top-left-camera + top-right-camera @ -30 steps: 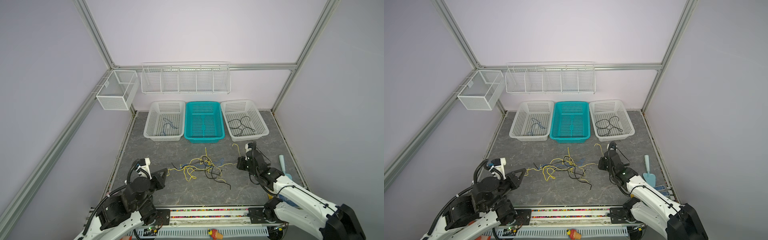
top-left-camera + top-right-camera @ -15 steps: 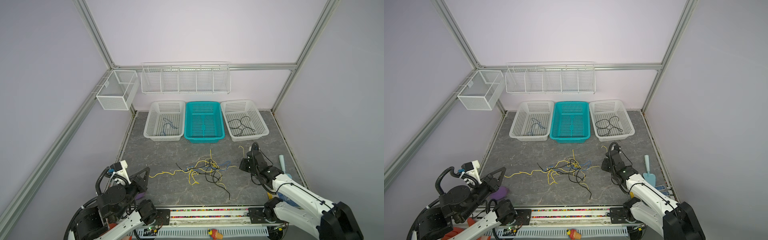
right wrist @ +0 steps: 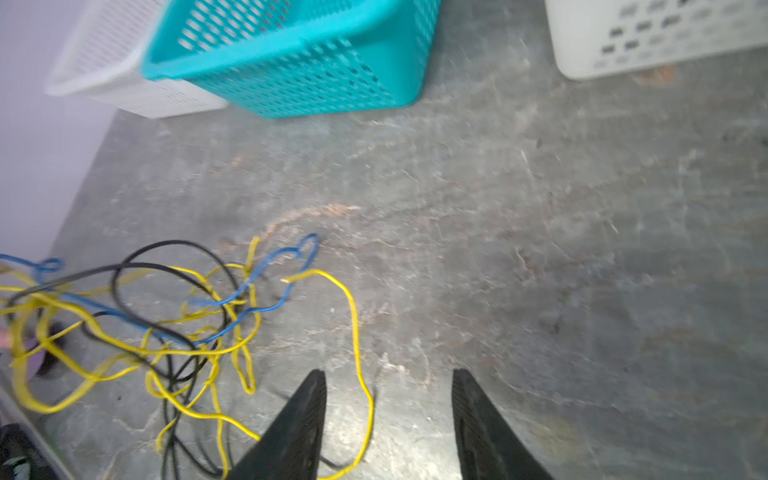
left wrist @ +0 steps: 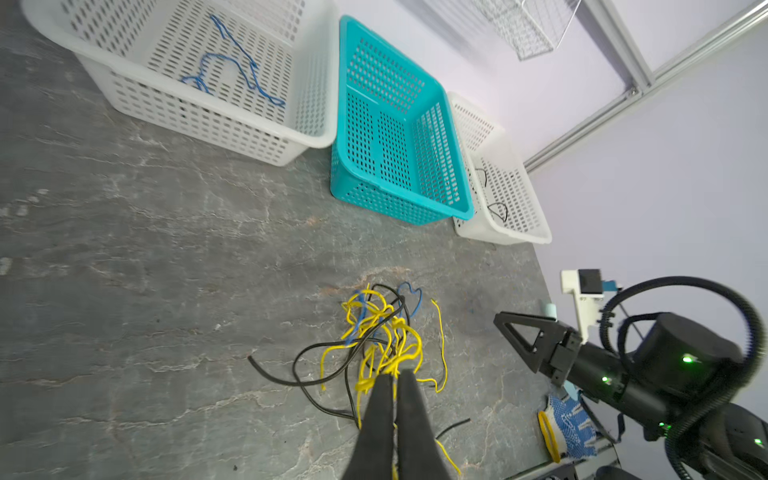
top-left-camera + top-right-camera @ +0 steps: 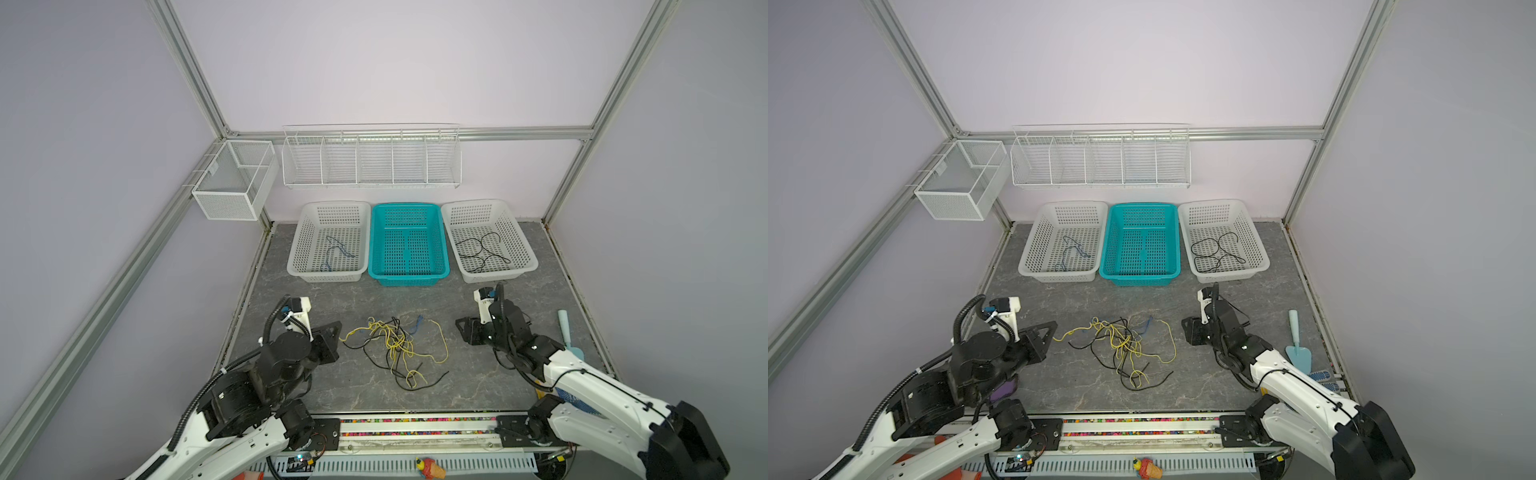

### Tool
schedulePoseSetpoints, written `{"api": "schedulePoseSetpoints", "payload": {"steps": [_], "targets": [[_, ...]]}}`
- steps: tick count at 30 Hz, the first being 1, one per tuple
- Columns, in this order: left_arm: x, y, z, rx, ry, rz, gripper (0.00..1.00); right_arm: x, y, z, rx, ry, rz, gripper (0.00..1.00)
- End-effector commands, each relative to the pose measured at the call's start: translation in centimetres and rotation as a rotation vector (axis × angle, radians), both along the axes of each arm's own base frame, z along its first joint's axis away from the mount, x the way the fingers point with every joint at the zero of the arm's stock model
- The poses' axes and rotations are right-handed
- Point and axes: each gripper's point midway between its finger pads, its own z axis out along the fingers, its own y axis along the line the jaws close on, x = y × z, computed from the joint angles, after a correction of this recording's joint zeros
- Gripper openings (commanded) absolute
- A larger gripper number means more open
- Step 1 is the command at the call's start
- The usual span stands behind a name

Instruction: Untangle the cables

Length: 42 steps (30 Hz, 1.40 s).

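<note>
Sorting is partway through. One blue cable [image 5: 337,252] lies alone in the left white basket [image 5: 332,277]. One black cable [image 5: 482,250] lies in loose loops in the right white basket [image 5: 498,276]. The teal basket [image 5: 409,279] between them holds nothing (probably meant for yellow, going by the other two).

The rest of the cables [image 5: 395,347] sit in one tangle on the bench [image 5: 332,299], between the two arms and well short of the baskets. Yellow strands dominate. Several black ones cross through and under them, and at least one blue strand is threaded into the far side of the knot.

Left tool [image 4: 392,376]: pads pressed together on a yellow cable [image 5: 353,333] at the tangle's left edge. The strand runs from the tips into the heap.

Right tool [image 3: 388,374]: jaws well apart, gripping nothing, low over the bench just beside the tangle's right side. A loose yellow loop shows in the gap between the two fingers.

Left to do, by my reckoning: pull every remaining strand clear of the knot and drop each into its basket. Most of the work lies ahead.
</note>
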Motion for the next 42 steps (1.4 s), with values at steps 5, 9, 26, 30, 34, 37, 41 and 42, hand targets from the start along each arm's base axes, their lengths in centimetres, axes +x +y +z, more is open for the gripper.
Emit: {"api": "schedulePoseSetpoints", "payload": {"steps": [5,9,26,30,34,37,41,42], "targets": [[0.4,-3.7,1.8,-0.067,-0.042,-0.125,0.00,-1.8,5.1,4.3,0.146,-0.154,0.254,0.61],[0.0,-3.6,2.6,-0.092,-0.072,-0.147,0.00,-1.6,8.3,3.1,0.043,-0.102,0.321,0.60],[-1.3,-2.2,0.2,-0.106,-0.045,-0.147,0.00,-0.4,16.9,-0.6,-0.170,-0.242,0.448,0.55],[-1.5,-2.0,-0.2,-0.119,-0.046,-0.148,0.00,1.2,16.6,-1.3,-0.216,-0.273,0.377,0.49],[-1.8,-1.8,-0.8,-0.127,-0.034,-0.144,0.00,1.7,17.5,-1.9,-0.213,-0.286,0.387,0.35],[-2.0,-1.1,-1.2,-0.126,-0.031,-0.133,0.00,1.8,17.6,-1.6,-0.211,-0.302,0.383,0.19],[-2.3,0.3,-2.1,-0.116,-0.013,-0.090,0.00,2.2,15.8,1.4,-0.225,-0.355,0.312,0.07],[-2.3,0.7,-2.6,-0.105,-0.001,-0.071,0.00,2.2,15.3,2.4,-0.227,-0.367,0.297,0.07]]}}
